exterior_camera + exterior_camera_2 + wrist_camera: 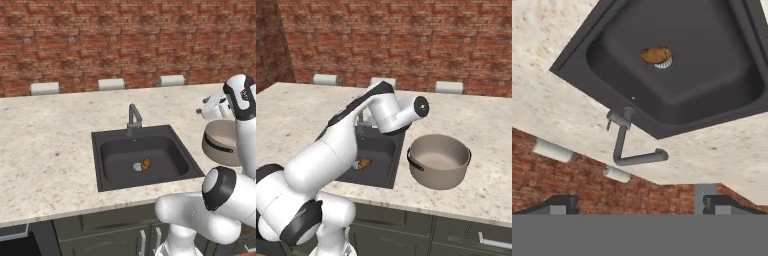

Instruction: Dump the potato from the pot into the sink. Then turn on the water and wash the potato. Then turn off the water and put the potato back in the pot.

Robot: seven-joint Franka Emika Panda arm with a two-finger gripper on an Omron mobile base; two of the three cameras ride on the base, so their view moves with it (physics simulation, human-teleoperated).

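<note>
- We see the speckled stone counter [45, 145] spanning both base views, with a brick wall behind it.
- The matte-black sink [102, 165] is set into the counter, and no water is visible running from its angular faucet [133, 119].
- The grey metal pot [439, 161] stands upright and empty on the counter just right of the sink, its dark handle towards the basin.
- The gripper [637, 206] looks from above at the faucet and basin; its two fingertips [562, 205] stand wide apart with nothing between them. In the right base view the hand is mostly hidden by the arm, so its height above the counter is, we think, hard to judge there.
- The potato [146, 163] lies on the sink floor, touching the silver drain [137, 167].
- We judge the dump done; turning the water on, washing, turning it off and returning the potato to the pot remain.
- We can read no brands, labels or writing anywhere.
</note>
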